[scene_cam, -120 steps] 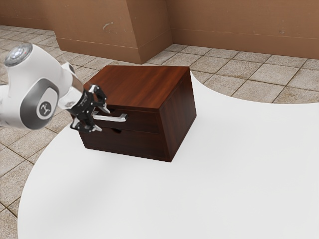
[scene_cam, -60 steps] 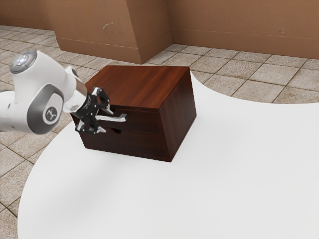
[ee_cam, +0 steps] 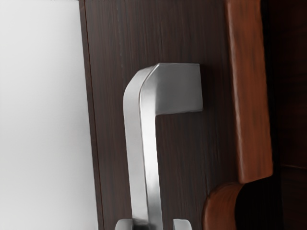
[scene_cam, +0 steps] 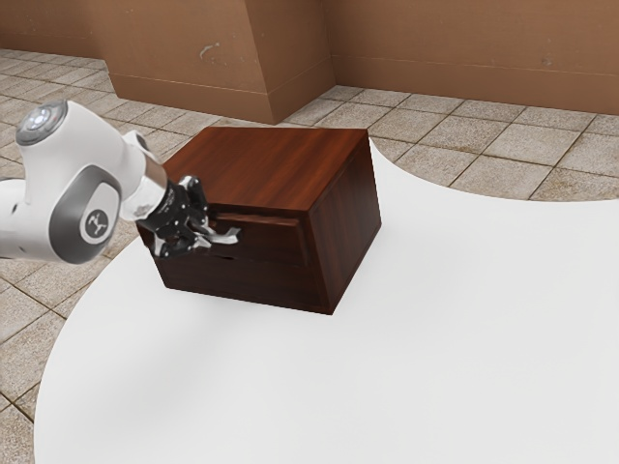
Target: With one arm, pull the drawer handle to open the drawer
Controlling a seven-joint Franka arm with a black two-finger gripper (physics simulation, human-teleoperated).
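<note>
One wide white bench [scene_cam: 387,367] is laid out nearest the camera, its rounded edge seen against the tiles. Over its far left part, in the exterior view, the white arm [scene_cam: 77,198] is brought in from the exterior view's left, and the black pincer [scene_cam: 198,230] is seen right at the front of the cabinet. The pincer is drawn in narrow and clamped on the silver handle [scene_cam: 221,235], which is gripped from both sides.

Up close in the wrist view, the handle [ee_cam: 144,158] is shown as a flat metal bar with a bent end fixed to the dark drawer [ee_cam: 110,72] front, and the bar is led back towards the hand.

The upper drawer [scene_cam: 271,237] appears to be pulled out a little, its front standing slightly proud of the cabinet face. The lower drawer [scene_cam: 242,275] is seen flush beneath it.

The dark wooden cabinet [scene_cam: 280,164] is set on the bench near its far left edge. Beyond it, a tiled floor [scene_cam: 484,135] is spread out, and a brown wall [scene_cam: 464,39] is seen at the back.
</note>
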